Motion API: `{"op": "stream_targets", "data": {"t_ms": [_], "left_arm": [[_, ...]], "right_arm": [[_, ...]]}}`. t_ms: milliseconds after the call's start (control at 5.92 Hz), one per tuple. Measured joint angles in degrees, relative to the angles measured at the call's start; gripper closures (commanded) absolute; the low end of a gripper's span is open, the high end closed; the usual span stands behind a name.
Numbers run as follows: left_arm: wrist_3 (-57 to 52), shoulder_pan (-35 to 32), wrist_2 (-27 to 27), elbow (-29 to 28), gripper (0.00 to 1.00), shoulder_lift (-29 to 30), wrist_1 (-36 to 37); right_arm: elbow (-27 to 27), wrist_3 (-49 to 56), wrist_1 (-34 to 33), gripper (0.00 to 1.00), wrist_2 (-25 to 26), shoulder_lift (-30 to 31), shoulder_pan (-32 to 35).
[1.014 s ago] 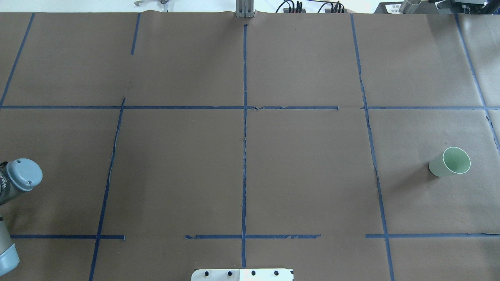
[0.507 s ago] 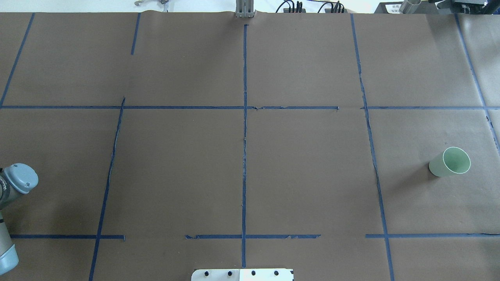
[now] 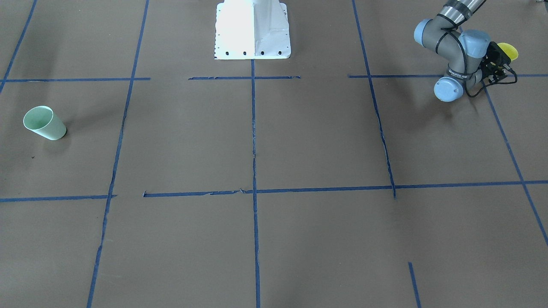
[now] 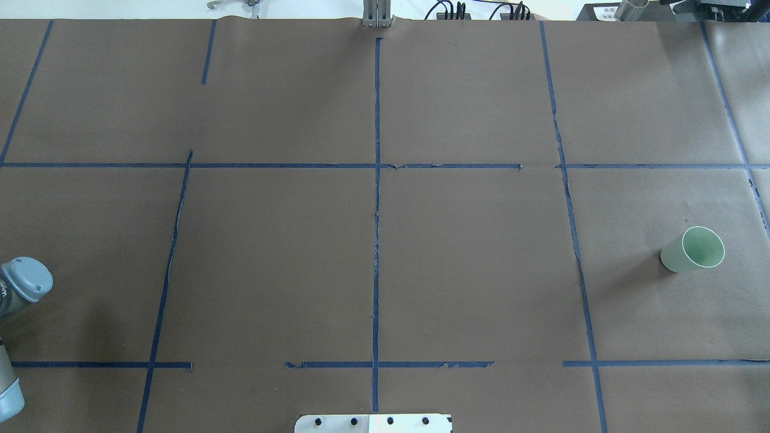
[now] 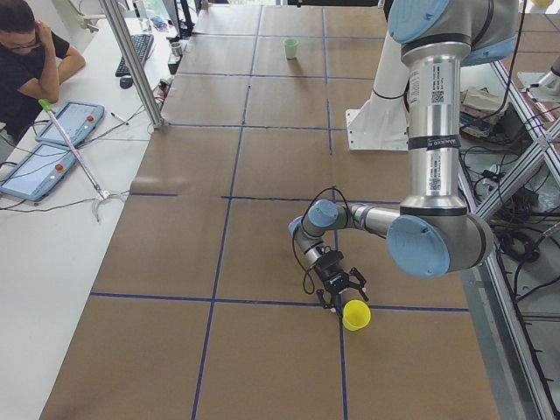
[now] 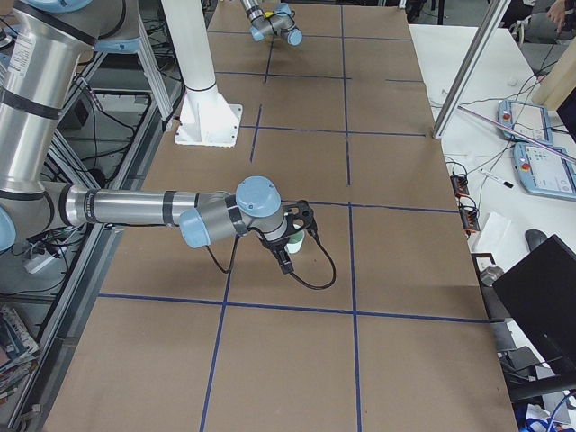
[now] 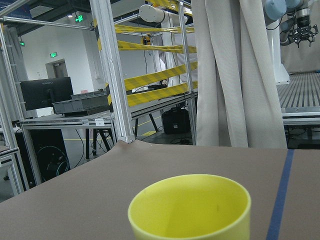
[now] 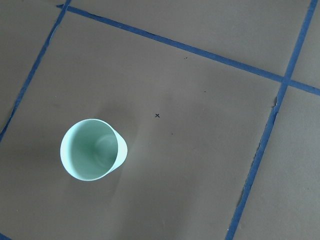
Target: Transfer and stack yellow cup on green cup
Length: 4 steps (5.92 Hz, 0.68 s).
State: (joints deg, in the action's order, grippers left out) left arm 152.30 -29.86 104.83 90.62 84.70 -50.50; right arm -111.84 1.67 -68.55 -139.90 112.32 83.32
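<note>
At the table's left end, you'll find the yellow cup (image 5: 355,315) upright on the brown paper, just beyond the left gripper (image 5: 344,299), whose jaws are spread and hold nothing. The left side view shows this best. In the front view the gripper half hides the cup, and the overhead view catches only the left arm's elbow (image 4: 24,279). At the right end stands the green cup (image 4: 693,249). The right gripper (image 6: 292,232) hovers over it, and its wrist camera looks down into the cup. That gripper is released, not clenched.
</note>
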Motion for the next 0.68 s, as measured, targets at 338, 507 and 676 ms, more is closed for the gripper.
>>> {"op": "stream_targets", "data": {"t_ms": [338,507,676], "left_arm": [[0.0,0.0,-0.1,-3.3,0.08,-0.1,-2.2],[0.0,0.0,-0.2,-4.3,0.37,-0.3,-3.0],[0.0,0.3,-0.3,-5.4,0.75,-0.9,-4.0]], "right_arm": [[0.0,0.0,0.0,0.00,-0.5,0.0,0.0],[0.0,0.0,0.0,0.00,-0.6,0.0,0.0],[0.0,0.0,0.0,0.00,-0.6,0.0,-0.1]]}}
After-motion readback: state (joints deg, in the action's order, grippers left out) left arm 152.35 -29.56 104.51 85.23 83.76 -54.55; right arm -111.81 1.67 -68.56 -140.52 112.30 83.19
